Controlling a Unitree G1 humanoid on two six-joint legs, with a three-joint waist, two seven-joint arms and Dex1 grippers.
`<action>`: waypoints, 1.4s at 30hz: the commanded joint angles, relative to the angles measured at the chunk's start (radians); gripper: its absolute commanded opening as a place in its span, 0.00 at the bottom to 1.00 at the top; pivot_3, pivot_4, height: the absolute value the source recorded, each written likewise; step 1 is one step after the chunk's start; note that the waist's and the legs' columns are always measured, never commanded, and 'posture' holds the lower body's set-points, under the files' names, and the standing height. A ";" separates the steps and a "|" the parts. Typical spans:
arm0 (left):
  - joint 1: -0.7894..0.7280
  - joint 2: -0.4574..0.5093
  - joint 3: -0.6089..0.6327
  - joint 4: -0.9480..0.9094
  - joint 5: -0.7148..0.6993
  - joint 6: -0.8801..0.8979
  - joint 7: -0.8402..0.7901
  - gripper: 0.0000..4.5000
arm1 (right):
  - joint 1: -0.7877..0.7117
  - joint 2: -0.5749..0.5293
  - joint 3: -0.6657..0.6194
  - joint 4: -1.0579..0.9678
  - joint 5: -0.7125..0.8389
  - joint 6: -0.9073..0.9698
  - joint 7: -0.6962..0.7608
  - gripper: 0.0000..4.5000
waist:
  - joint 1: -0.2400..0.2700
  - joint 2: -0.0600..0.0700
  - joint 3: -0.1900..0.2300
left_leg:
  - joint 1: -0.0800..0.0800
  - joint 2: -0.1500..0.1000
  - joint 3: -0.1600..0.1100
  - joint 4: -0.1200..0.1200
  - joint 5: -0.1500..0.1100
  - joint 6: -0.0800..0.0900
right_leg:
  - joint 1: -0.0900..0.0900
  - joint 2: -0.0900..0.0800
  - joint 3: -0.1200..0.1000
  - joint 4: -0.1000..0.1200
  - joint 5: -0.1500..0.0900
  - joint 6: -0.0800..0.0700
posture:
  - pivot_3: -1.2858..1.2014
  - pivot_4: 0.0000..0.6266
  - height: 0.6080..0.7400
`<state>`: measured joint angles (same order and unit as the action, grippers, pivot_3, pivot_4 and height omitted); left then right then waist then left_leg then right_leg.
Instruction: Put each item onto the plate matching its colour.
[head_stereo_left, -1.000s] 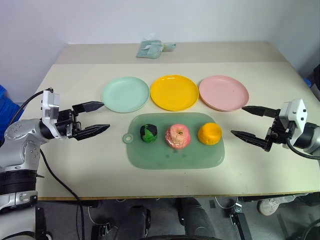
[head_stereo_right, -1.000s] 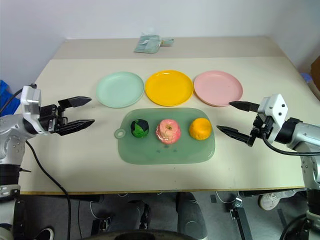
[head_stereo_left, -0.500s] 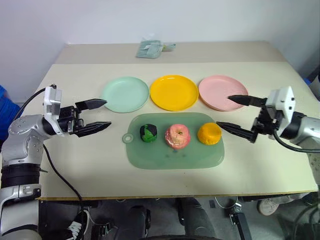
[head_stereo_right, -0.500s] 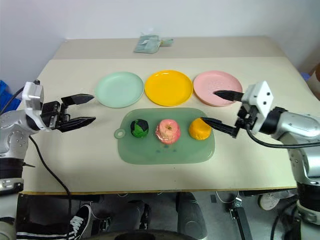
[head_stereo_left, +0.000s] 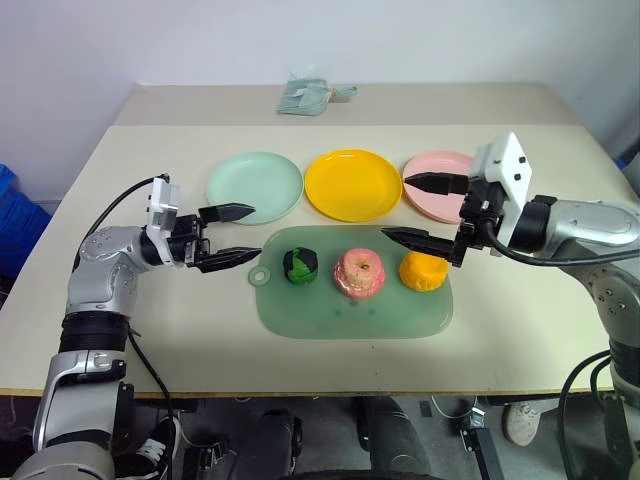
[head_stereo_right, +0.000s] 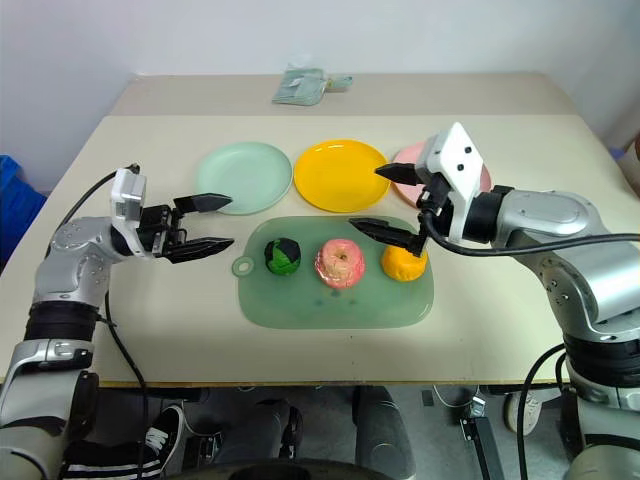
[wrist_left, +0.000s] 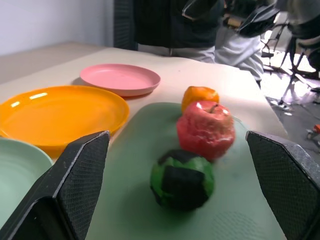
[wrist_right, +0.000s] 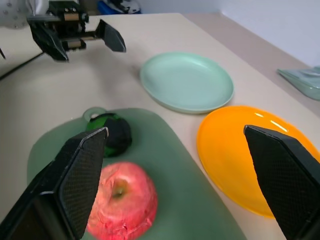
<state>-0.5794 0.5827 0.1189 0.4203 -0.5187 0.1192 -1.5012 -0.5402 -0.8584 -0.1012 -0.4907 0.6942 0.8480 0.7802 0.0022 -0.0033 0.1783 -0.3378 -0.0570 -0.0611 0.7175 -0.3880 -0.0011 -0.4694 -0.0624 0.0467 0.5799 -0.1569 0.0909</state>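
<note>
Three small round toy fruits sat in a row on a large translucent green mat (head_stereo_left: 350, 320) at the front of the beige tabletop (head_stereo_left: 150, 330): a dark green-and-black one (head_stereo_left: 299, 266), a pink apple-like one (head_stereo_left: 360, 273) and an orange one (head_stereo_left: 421, 269). Behind them lay three shallow round plastic plates, mint green (head_stereo_left: 254, 187), yellow (head_stereo_left: 352, 184) and pink (head_stereo_left: 440, 186), all bare, so we judged no fruit sorted yet. Our left hand (head_stereo_left: 235, 235) hung wide open and empty, level, just beside the mat's tab, facing the green-and-black fruit, likely its target. Our right hand (head_stereo_left: 422, 211) was spread wide and empty above the orange and pink fruits, touching neither.
</note>
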 joint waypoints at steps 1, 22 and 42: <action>-0.001 -0.046 -0.048 -0.006 0.033 -0.029 0.008 1.00 | -0.059 -0.036 0.005 -0.060 0.055 0.113 -0.026 0.99 | 0.003 0.000 0.000 | 0.000 0.000 0.000 0.000 0.000 0.000 | 0.000 0.000 0.000 0.000 0.000 0.000 | 0.52 0.24 1.00; -0.028 -0.211 -0.199 0.208 0.286 -0.373 0.131 1.00 | -0.042 -0.054 0.059 -0.096 0.046 0.184 -0.074 0.99 | 0.010 0.000 0.000 | 0.000 0.000 0.000 0.001 -0.002 0.004 | 0.001 0.000 0.000 -0.001 0.000 0.000 | 0.52 0.24 1.00; -0.331 -0.246 0.097 0.519 0.165 -0.330 0.613 0.61 | -0.135 0.050 0.120 0.033 -0.107 0.074 -0.173 1.00 | 0.009 -0.001 0.000 | 0.000 0.000 -0.001 0.002 -0.003 0.005 | 0.001 0.000 -0.001 0.000 0.001 0.001 | 0.52 0.24 1.00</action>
<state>-0.8839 0.3378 0.1680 0.9047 -0.3277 -0.2221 -0.9859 -0.6432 -0.8395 0.0135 -0.4877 0.6461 0.9787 0.6541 0.0116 -0.0045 0.1785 -0.3378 -0.0572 -0.0617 0.7190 -0.3907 0.0039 -0.4686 -0.0627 0.0461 0.5795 -0.1563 0.0920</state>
